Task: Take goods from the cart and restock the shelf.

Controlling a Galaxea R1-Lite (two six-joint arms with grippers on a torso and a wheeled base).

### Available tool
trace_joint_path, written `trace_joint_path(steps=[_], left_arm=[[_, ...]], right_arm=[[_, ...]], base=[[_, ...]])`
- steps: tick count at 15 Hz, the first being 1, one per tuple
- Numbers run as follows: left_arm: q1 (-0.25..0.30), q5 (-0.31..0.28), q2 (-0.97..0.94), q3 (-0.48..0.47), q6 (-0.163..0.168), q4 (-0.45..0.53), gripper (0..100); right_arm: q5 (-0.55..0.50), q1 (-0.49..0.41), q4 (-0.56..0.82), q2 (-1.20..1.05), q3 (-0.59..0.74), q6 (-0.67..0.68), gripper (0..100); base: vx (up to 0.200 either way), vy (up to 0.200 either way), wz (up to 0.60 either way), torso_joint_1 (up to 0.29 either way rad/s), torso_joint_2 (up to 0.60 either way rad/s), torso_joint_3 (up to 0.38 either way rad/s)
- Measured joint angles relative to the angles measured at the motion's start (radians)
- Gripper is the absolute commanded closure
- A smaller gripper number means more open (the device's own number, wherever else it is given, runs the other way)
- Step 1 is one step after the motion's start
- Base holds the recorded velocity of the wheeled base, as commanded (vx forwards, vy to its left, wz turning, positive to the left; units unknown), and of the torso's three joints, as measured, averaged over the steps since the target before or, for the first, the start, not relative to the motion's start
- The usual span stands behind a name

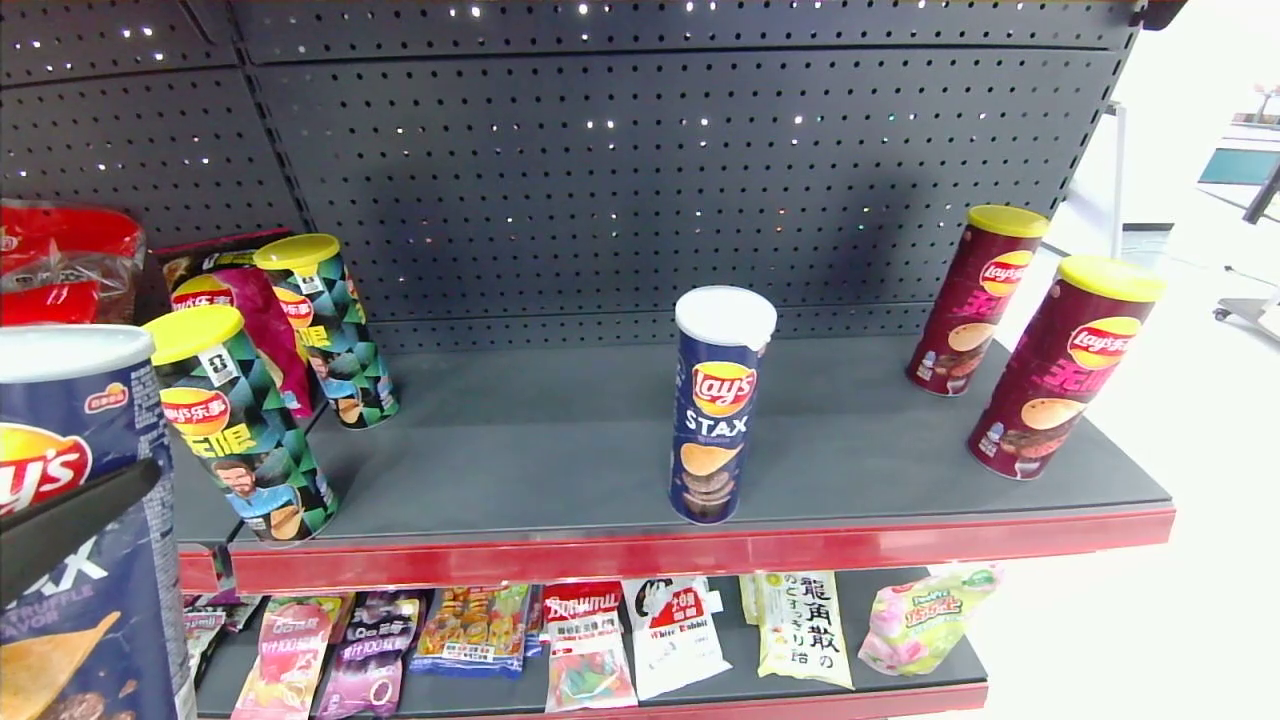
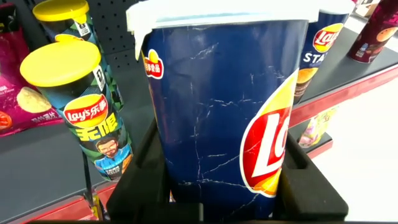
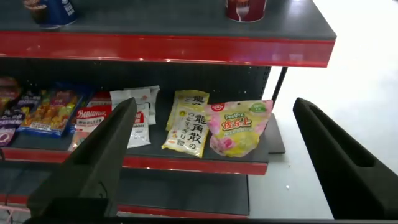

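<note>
Can between left fingers

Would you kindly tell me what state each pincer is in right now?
Left pincer: shut on the dark blue white-lidded cylindrical can.
Right pincer: open, empty.

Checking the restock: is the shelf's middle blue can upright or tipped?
Upright: the blue can stands on its base, white lid uppermost.

left gripper fingers grip blue can | green can beside, on shelf
</note>
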Motion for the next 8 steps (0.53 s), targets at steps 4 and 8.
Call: trace_joint_path(steps=[4, 8], left_arm=[[0.0, 0.0, 0.0, 0.001, 0.0, -0.001, 100], [0.0, 0.0, -0.002, 0.001, 0.004, -0.002, 100]], right_arm=[[0.0, 0.0, 0.0, 0.0, 0.001, 0.0, 0], [0.0, 0.0, 0.0, 0.0, 0.001, 0.001, 0]], base=[[0.0, 0.0, 0.0, 0.0, 0.0, 0.0], [0.0, 0.0, 0.0, 0.0, 0.0, 0.0]])
